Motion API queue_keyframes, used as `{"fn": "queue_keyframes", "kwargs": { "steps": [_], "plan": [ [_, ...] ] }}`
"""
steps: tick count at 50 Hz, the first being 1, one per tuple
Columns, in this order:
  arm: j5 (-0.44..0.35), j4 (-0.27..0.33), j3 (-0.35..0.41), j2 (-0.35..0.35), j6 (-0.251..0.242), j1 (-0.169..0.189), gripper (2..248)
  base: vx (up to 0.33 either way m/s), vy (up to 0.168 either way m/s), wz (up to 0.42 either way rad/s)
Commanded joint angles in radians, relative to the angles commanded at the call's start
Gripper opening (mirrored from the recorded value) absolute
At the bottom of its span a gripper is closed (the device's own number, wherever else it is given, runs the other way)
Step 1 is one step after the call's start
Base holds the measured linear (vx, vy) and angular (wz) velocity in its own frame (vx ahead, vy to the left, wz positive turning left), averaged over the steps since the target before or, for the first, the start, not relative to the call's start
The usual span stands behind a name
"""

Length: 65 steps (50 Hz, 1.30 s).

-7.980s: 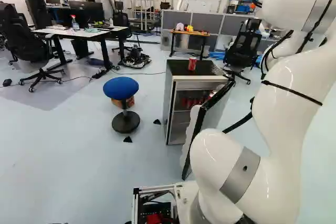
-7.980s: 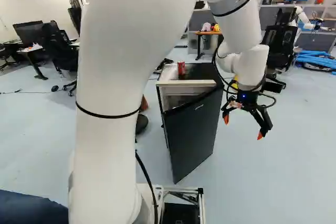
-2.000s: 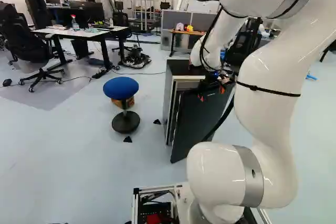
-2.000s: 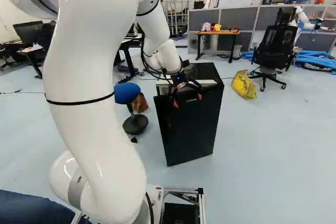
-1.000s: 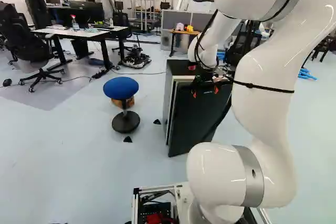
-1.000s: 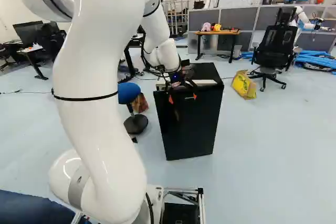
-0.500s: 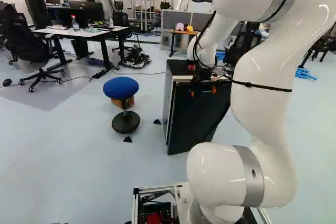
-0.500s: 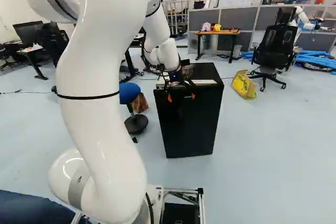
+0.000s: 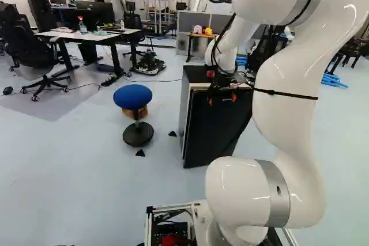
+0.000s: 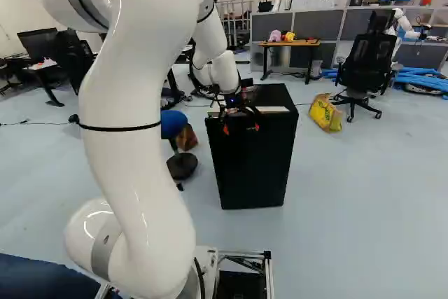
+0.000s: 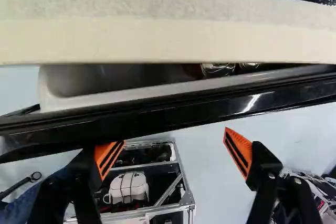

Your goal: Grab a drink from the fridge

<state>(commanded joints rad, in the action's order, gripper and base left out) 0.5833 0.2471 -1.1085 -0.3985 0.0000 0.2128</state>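
Note:
My gripper [image 9: 222, 99] is at the upper edge of the black fridge door [image 9: 216, 133], on its outer side. The door is slightly ajar on the fridge [image 10: 273, 94]. In the wrist view the gripper [image 11: 175, 137] has its fingers spread wide with nothing gripped. The door's edge [image 11: 210, 99] crosses just ahead of them, one fingertip overlapping it; whether they touch I cannot tell. Through the narrow gap behind it, can tops [image 11: 218, 68] show inside the fridge. A red can [image 9: 210, 74] on the fridge top is partly hidden by my wrist.
A blue stool [image 9: 132, 97] stands beside the fridge. To the fridge's other side lie a yellow bag [image 10: 325, 113] and an office chair [image 10: 367, 68]. Desks [image 9: 95, 37] are farther back. Another robot [image 10: 406, 22] stands in the far background.
Eight seconds ago the door stood wide open with the gripper beside it. Since then the arm has moved to the door's outer face, and the door has swung nearly closed. The base has not moved.

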Motion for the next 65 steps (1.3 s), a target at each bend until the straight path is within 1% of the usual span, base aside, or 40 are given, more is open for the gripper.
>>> {"fn": "queue_keyframes", "kwargs": {
  "steps": [34,65],
  "plan": [
    [-0.007,0.000,0.000,0.000,0.000,0.000,247,0.000,0.000,0.000],
    [-0.094,0.000,0.000,0.000,0.000,0.000,247,0.000,0.000,0.000]
  ]
}}
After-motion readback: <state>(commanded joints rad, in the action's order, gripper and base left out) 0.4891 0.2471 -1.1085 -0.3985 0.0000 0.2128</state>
